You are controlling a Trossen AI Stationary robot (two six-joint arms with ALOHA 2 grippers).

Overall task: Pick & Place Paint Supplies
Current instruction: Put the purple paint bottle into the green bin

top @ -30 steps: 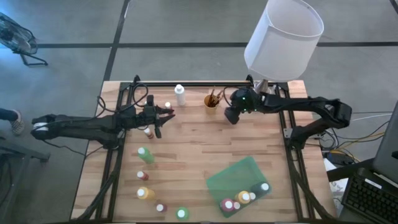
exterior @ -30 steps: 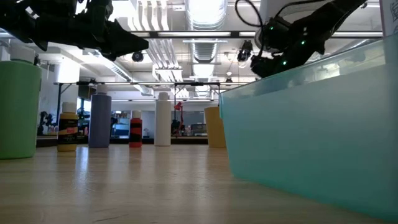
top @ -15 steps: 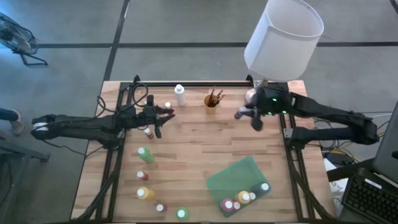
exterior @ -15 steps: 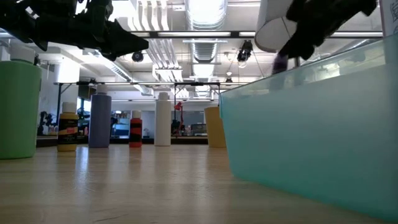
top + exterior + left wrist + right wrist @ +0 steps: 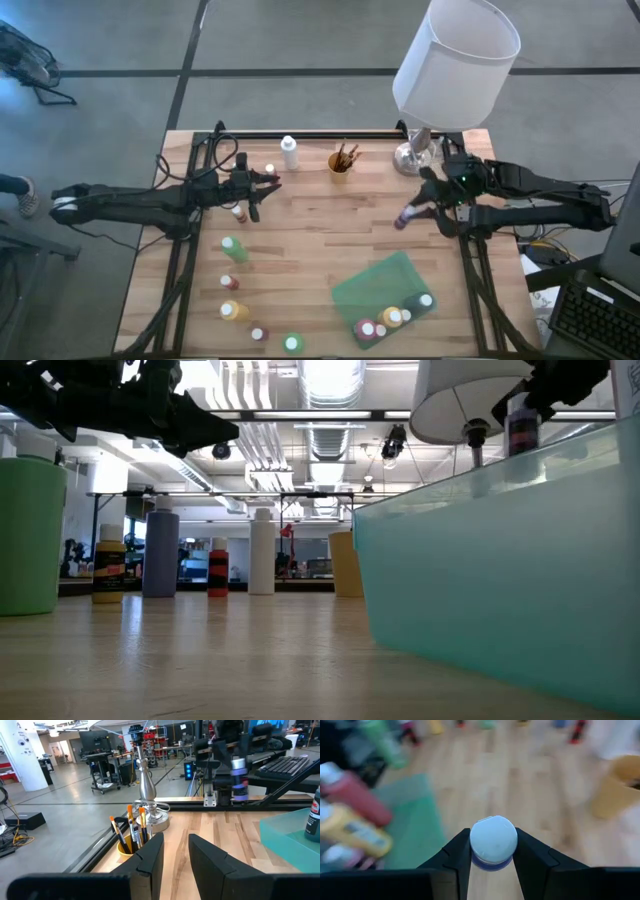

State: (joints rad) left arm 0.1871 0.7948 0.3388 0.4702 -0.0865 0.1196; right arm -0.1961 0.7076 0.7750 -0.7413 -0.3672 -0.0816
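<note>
My right gripper (image 5: 416,207) hangs over the table's right part, near the lamp base, shut on a purple white-capped paint bottle (image 5: 404,217); the low view shows that bottle (image 5: 521,426) high above the bin's rim. My left gripper (image 5: 262,183) waits open above the far left of the table, holding nothing. Loose bottles stand on their bases on the left half: a white one (image 5: 290,152), a green one (image 5: 233,249) and a yellow one (image 5: 233,311). A yellow cup of brushes (image 5: 341,160) stands near the far edge. The green bin (image 5: 375,282) holds several bottles. My right gripper pinches the purple bottle at its top, one finger (image 5: 461,856) on each side of the white cap (image 5: 493,838). The fingers slant, pointing left and partly down. The bottle hangs below them, roughly upright and lifted clear of the table, as the left wrist view shows (image 5: 239,776).
A white-shaded lamp (image 5: 457,62) rises on a silver base (image 5: 411,158) at the far right corner, close to my right gripper. More small bottles (image 5: 259,334) dot the near left. Bare wood lies in the middle, between the brush cup and the bin.
My right gripper has carried the purple bottle from beside the brush cup toward the table's right edge, then toward the near edge and the bin, keeping it lifted clear. My left arm has kept still.
</note>
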